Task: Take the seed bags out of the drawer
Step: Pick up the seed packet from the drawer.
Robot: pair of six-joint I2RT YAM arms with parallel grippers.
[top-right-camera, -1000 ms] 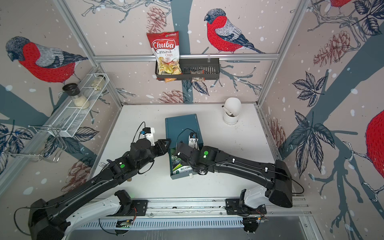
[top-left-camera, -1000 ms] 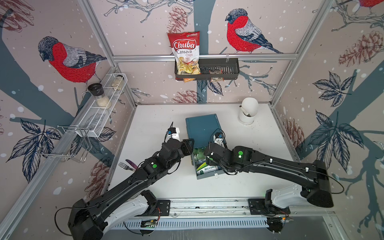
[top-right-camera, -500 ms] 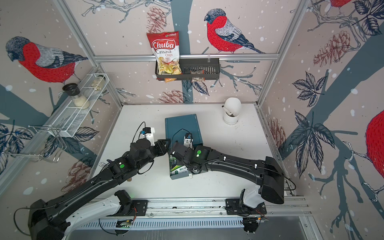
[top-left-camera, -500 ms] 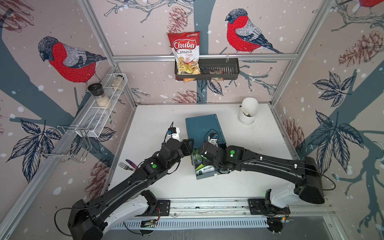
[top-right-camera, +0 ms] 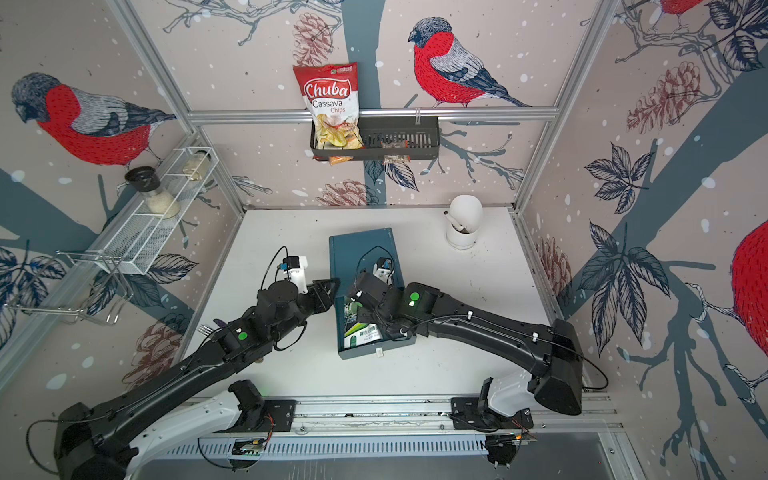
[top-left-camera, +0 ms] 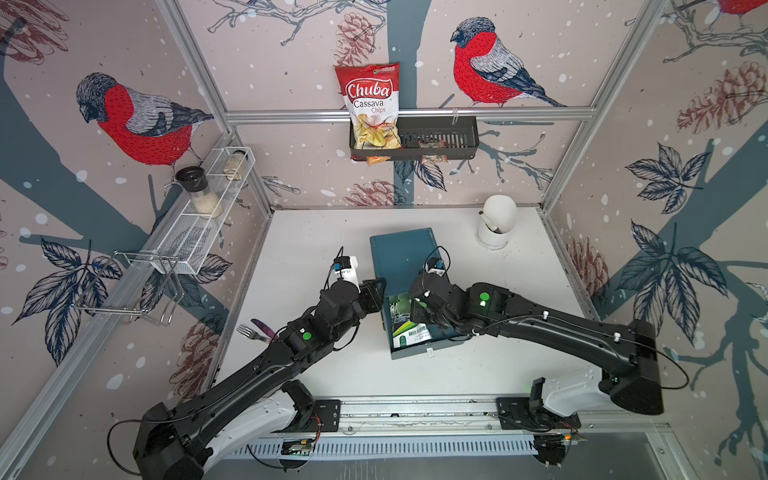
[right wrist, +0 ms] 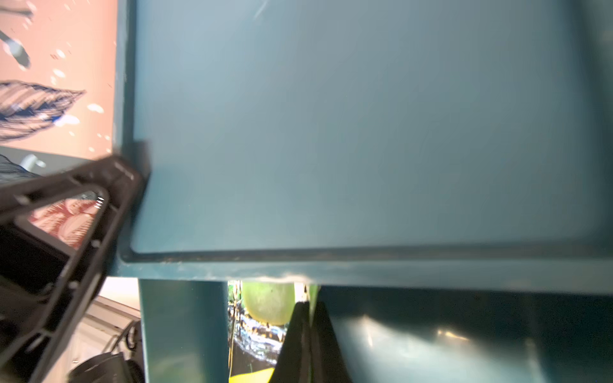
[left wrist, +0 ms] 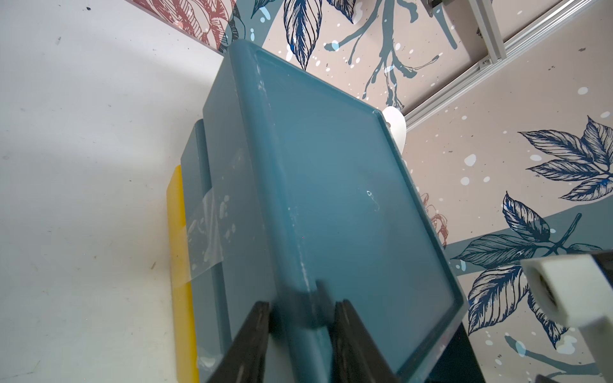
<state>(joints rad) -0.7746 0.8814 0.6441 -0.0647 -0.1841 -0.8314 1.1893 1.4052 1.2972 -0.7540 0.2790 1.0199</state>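
Seed bags [top-left-camera: 409, 334]: lying in the pulled-out drawer [top-left-camera: 419, 355], green-and-white packet uppermost, printed face up. More glossy print shows under it, toward the box mouth. No bag lies outside the drawer.

Drawer: teal, slid out of a teal box [top-left-camera: 401, 257] toward the robot's base; its front wall is the near end.

Right hand [right wrist: 309, 310]: down inside the drawer, over the packets at the end next to the box mouth. Fingers [right wrist: 298, 341] are pressed together. The right wrist view is blurred here, with green print just behind the tips; a packet edge may be nipped between them, not certain.

Left hand [left wrist: 302, 306]: at the box's near corner on the robot's left. One finger [left wrist: 255, 335] is on the side wall and one on the top, clamped across the raised top edge.

Under the box: a yellow slab [left wrist: 175, 265] shows along one side, with clear tape [left wrist: 205, 232] running from it up the wall.

Surface [top-left-camera: 316, 249]: white. A white cup [top-left-camera: 496, 226] stands well apart at the back and a fork [top-left-camera: 249, 332] lies beside the left arm.

Back wall: a red Chuba bag [top-left-camera: 372, 104] stands in a black basket [top-left-camera: 440, 133].
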